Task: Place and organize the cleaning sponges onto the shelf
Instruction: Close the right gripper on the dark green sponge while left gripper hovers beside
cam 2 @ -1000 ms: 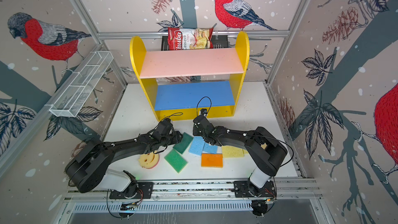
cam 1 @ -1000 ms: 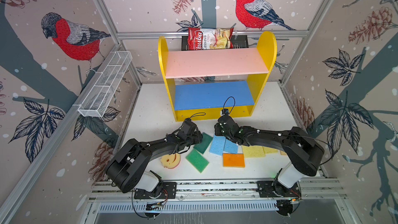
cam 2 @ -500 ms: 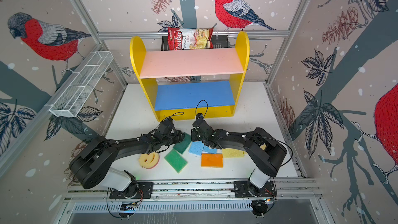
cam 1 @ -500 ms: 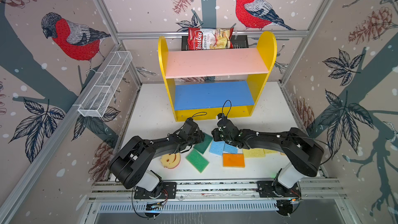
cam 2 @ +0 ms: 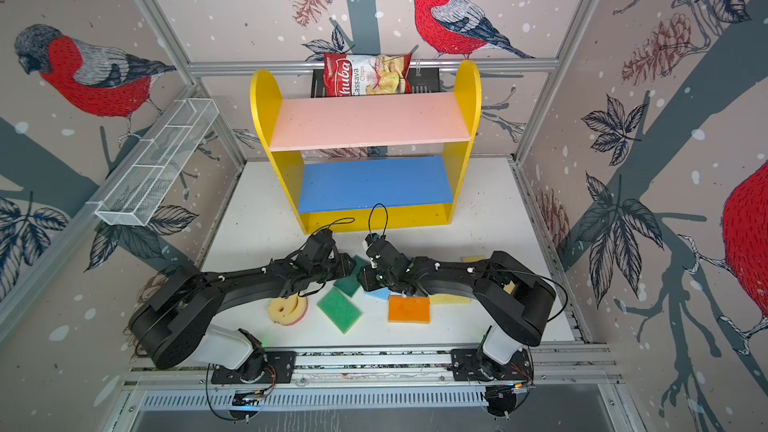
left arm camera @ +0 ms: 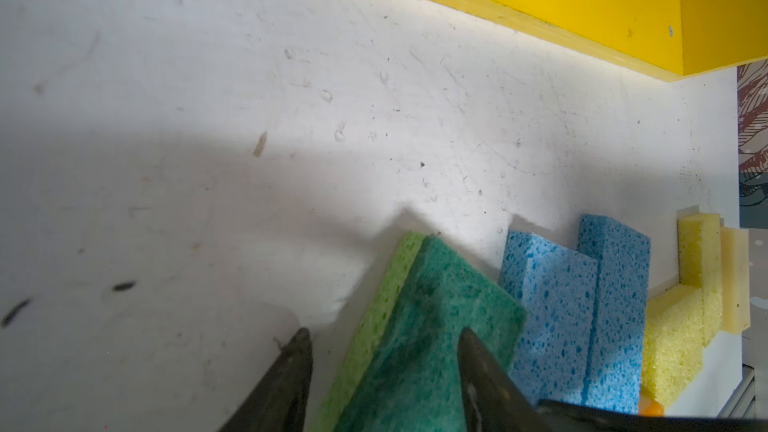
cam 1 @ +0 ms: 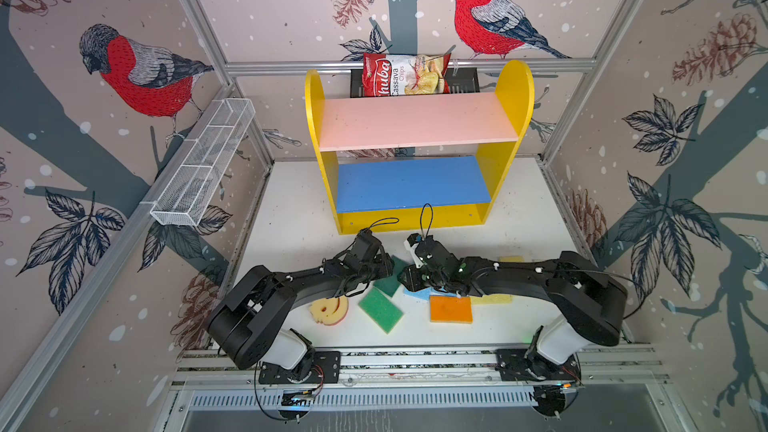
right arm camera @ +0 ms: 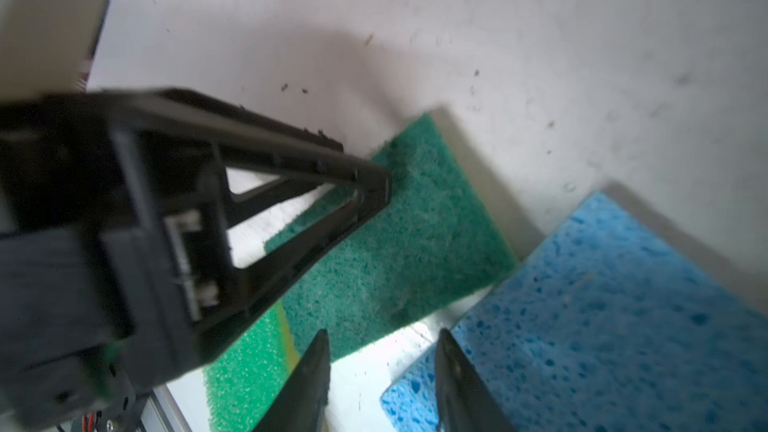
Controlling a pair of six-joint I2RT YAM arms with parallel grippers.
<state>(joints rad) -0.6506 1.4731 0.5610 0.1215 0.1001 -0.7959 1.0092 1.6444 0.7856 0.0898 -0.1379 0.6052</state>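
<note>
Down on the white surface point(cam 1: 291, 209), near the front of the shelf point(cam 1: 415, 220), lies a dark green sponge point(left arm camera: 436, 305). The left pincer point(left arm camera: 384, 338) is half open, one tip over it, not squeezing. The right pincer point(right arm camera: 382, 334) is open too, empty, between it and a blue sponge point(right arm camera: 623, 305).

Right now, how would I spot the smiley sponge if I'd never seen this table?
Start at the yellow shelf at the back of the white table. The sponges lie in front of it; look at the left arm's end, beside the bright green sponge. The smiley sponge is the only round one, yellow with a pink edge; the others are rectangles.
</note>
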